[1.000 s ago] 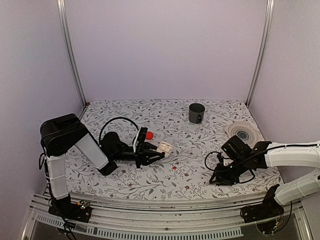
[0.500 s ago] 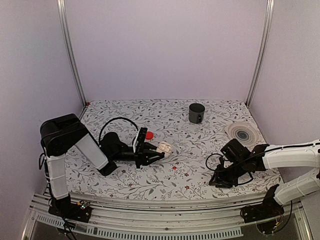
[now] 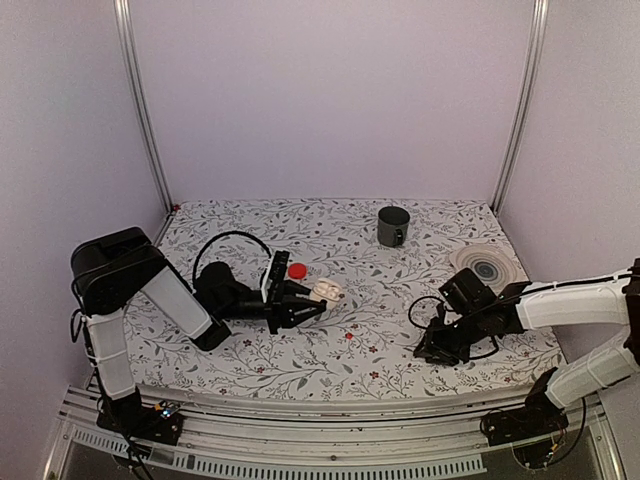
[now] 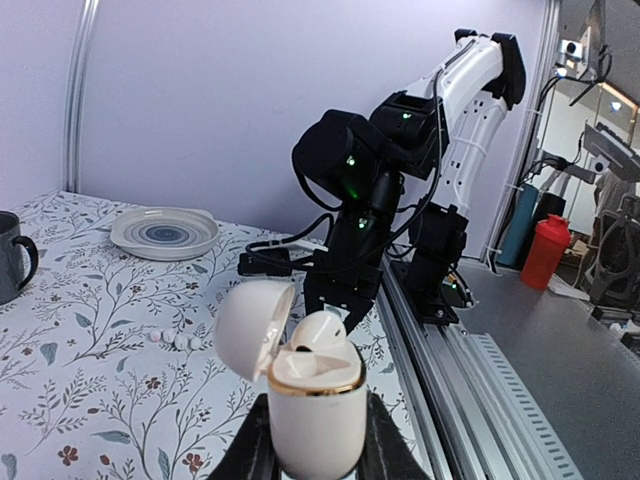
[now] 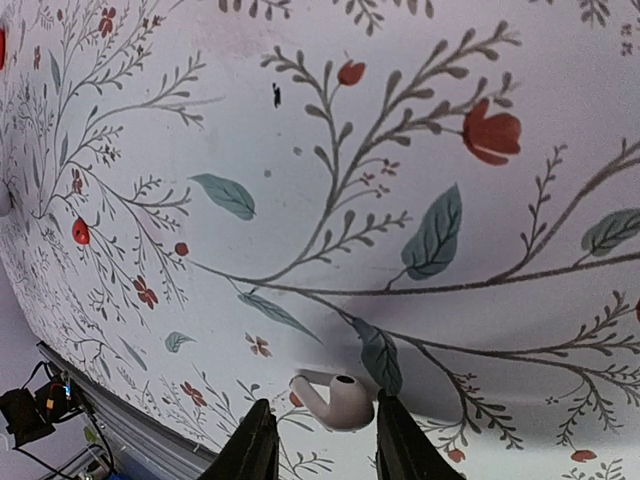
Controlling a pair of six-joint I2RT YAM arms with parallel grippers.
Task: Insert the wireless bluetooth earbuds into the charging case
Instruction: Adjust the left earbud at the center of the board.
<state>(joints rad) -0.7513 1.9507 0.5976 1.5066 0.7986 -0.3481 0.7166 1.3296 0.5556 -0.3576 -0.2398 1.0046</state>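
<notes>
Here, the left end effector [image 4: 315,455] clamps the open charging case [image 4: 312,405] at mid-counter, while the right end effector [image 5: 322,432], jaws apart, straddles a light, slippery earbud [image 5: 335,400] lying on the counter [image 5: 300,150], probably best pinched across its bulb.

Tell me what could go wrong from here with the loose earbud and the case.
1. The earbud lies on the table inside the open right tool, near the front edge. An off-centre close may squirt it out toward that edge.
2. The left tool pinches only the lower part of the case, so pushing an earbud in might tip it.
</notes>
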